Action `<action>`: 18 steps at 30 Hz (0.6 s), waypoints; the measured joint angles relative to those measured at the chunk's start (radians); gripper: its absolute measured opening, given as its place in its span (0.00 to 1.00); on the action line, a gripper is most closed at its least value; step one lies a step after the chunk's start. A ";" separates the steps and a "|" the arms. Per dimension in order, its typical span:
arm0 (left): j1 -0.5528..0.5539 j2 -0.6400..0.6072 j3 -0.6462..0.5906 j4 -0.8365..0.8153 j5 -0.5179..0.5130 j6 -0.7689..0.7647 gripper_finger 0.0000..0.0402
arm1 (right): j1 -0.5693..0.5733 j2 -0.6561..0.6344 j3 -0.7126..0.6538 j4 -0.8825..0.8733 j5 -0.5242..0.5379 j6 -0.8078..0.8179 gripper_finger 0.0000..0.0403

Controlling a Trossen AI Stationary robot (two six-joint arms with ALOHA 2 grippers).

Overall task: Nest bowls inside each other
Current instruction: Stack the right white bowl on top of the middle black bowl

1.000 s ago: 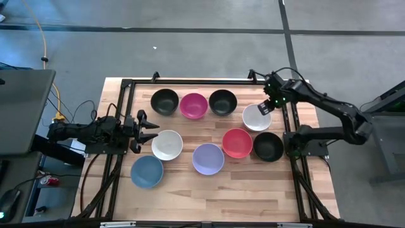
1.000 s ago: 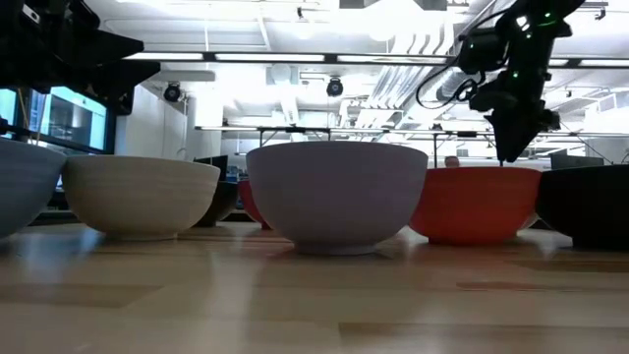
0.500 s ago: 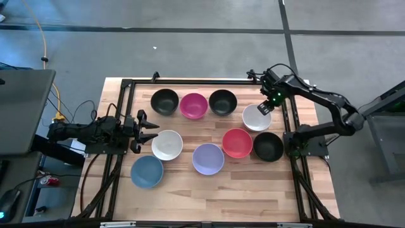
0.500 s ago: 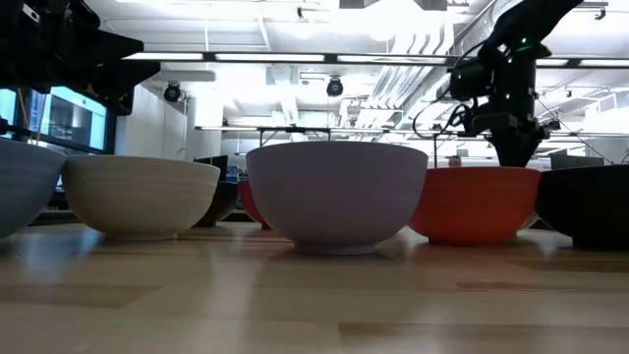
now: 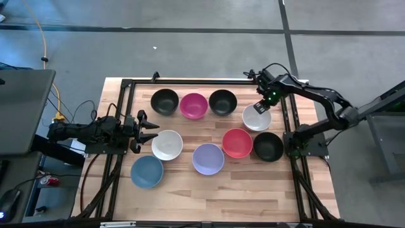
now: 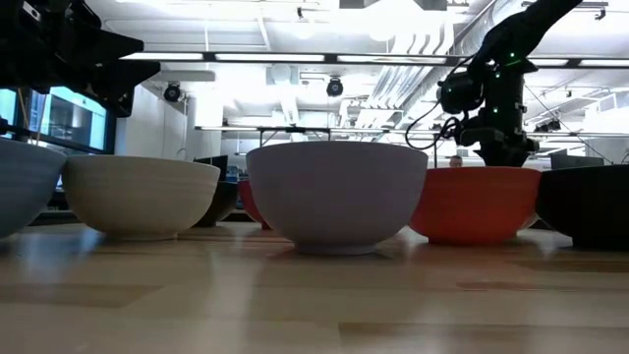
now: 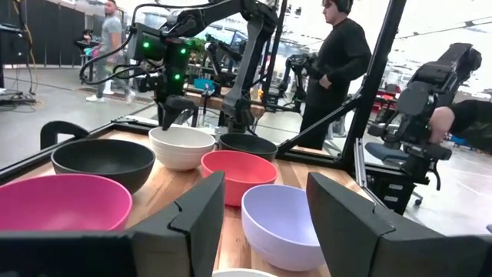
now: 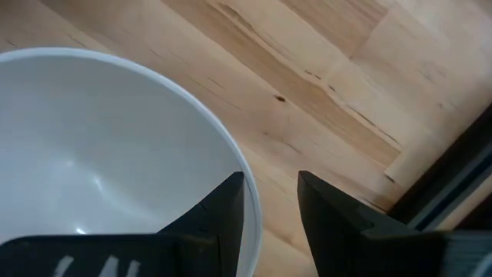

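Observation:
Nine bowls sit on their bases on the wooden table: black (image 5: 164,101), magenta (image 5: 193,106) and black (image 5: 222,102) in the far row, white (image 5: 256,118) to their right, then red (image 5: 237,143), black (image 5: 268,146), lavender (image 5: 208,158), white (image 5: 167,145) and blue (image 5: 147,171). My right gripper (image 5: 261,107) is open, pointing down over the right white bowl's far-right rim (image 8: 247,188). One finger (image 8: 223,211) stands inside the rim and the other (image 8: 334,211) outside it. My left gripper (image 5: 149,131) is open, held level beside the left white bowl.
A black metal frame (image 5: 126,83) runs along the table's far, left and right edges. Bare wood (image 5: 240,196) lies along the near side. People stand in the room beyond the table (image 7: 338,61).
My right gripper has moved down and toward the table's left, staying at the right white bowl's rim. In the low view it has sunk behind the red bowl. No bowl has moved.

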 joint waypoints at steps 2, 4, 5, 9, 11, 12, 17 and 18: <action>0.000 0.000 0.000 0.000 0.000 0.000 0.43 | 0.001 0.013 0.000 0.003 0.000 0.000 0.28; 0.000 0.000 0.000 0.000 0.000 0.000 0.43 | 0.003 0.021 0.000 0.008 0.000 0.000 0.26; 0.000 0.000 0.000 0.000 0.000 0.000 0.43 | 0.003 0.023 0.000 0.012 0.000 0.001 0.25; 0.000 0.000 0.000 0.000 0.000 0.000 0.43 | 0.003 0.023 0.000 0.040 0.000 0.017 0.11; 0.000 0.000 0.000 0.000 0.000 0.000 0.43 | 0.003 0.023 0.000 0.044 -0.003 0.022 0.03; 0.000 0.000 0.000 0.000 0.000 0.000 0.43 | 0.003 0.023 0.000 0.057 -0.007 0.031 0.02; 0.000 0.000 0.000 -0.005 0.000 0.000 0.43 | 0.003 0.023 0.001 0.076 -0.040 0.053 0.01; 0.000 0.000 0.000 -0.009 0.000 0.000 0.43 | 0.003 0.023 0.004 0.076 -0.050 0.054 0.01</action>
